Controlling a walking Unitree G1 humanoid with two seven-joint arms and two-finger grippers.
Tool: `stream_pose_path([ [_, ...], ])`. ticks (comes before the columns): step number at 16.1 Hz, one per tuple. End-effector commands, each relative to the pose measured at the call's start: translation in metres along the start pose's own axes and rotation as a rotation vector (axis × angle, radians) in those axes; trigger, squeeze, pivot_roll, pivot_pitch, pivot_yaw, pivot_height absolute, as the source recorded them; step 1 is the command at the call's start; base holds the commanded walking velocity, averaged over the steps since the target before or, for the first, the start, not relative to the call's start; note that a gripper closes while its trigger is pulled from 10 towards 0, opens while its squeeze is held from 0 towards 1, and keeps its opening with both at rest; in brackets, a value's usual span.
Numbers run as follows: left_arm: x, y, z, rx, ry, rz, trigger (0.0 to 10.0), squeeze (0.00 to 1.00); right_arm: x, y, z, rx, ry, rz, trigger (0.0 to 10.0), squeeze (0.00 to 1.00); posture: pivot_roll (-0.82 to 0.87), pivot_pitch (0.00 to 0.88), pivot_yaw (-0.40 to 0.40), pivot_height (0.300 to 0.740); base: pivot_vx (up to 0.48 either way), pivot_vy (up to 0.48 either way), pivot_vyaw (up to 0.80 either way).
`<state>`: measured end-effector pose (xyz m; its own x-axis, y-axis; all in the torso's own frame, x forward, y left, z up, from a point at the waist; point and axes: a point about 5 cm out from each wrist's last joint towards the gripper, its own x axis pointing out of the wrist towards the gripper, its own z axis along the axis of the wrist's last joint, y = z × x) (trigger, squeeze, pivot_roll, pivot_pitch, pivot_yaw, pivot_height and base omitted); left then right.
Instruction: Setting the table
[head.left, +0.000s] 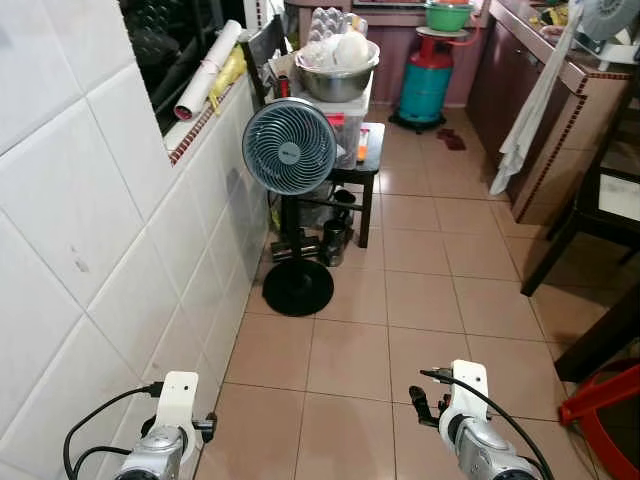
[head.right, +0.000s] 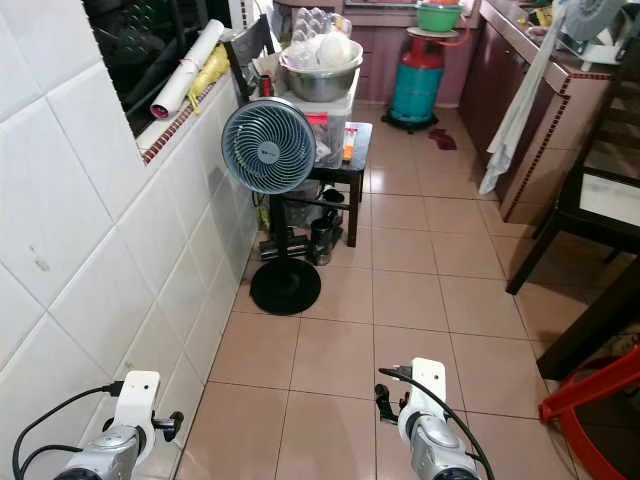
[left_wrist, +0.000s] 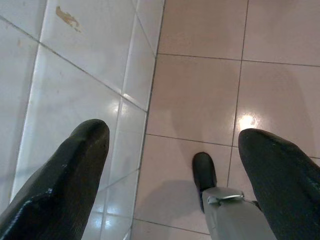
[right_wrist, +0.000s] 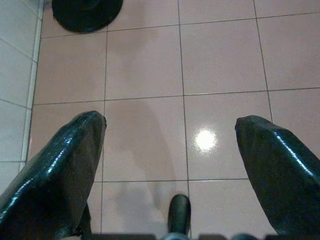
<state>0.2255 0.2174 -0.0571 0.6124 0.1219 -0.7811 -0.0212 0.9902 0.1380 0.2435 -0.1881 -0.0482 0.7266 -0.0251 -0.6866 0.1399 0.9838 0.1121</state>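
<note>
My left gripper (left_wrist: 172, 135) hangs open over the pink floor tiles, right beside the white tiled wall (left_wrist: 75, 90), with nothing between its fingers. My right gripper (right_wrist: 171, 122) is open too and empty, above bare floor tiles. Both arms sit low at the bottom of the head views, the left wrist (head.left: 168, 432) by the wall and the right wrist (head.left: 468, 415) over the floor. Table things are far ahead: a steel bowl (head.left: 338, 78) piled with pale items and an egg tray (head.left: 328, 20) on a box above a small black stool (head.left: 368, 160). A dark wooden table and chair (head.left: 600, 215) stand at the right.
A grey standing fan (head.left: 289, 147) with a round black base (head.left: 298, 288) stands ahead by the wall. Behind are a teal gas cylinder (head.left: 427, 85) and a counter (head.left: 560, 110) with a hanging white cloth (head.left: 522, 125). A red plastic piece (head.left: 605, 400) sits low right. Open floor lies ahead.
</note>
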Motion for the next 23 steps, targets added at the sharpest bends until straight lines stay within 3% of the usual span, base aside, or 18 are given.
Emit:
stream_pose_path([
  [1,0.000,0.001,-0.001,-0.005,0.011,-0.004,10.0,0.00,-0.001,-0.001,-0.004,0.015,0.022,-0.002,10.0,0.00,-0.03,0.000,-0.012,0.740,0.000,0.000,0.00],
  [3,0.000,0.000,-0.002,-0.016,0.012,-0.004,10.0,0.00,-0.001,-0.002,-0.005,0.025,0.030,-0.010,10.0,0.00,-0.03,0.000,-0.010,0.740,0.000,0.000,0.00],
  [7,0.001,-0.005,0.014,-0.145,-0.042,-0.037,10.0,0.00,-0.001,-0.002,-0.005,0.011,0.030,-0.002,10.0,0.00,-0.03,0.000,-0.010,0.740,0.000,0.000,0.00],
  [10,0.002,-0.015,0.018,-0.111,-0.033,-0.065,10.0,0.00,0.001,0.004,0.001,-0.045,0.016,0.024,10.0,0.00,-0.03,0.000,-0.007,0.740,0.000,0.000,0.00],
  [23,0.003,-0.013,0.023,-0.096,-0.039,-0.058,10.0,0.00,0.002,0.008,0.001,-0.041,0.019,0.021,10.0,0.00,-0.03,0.000,0.003,0.740,0.000,0.000,0.00],
])
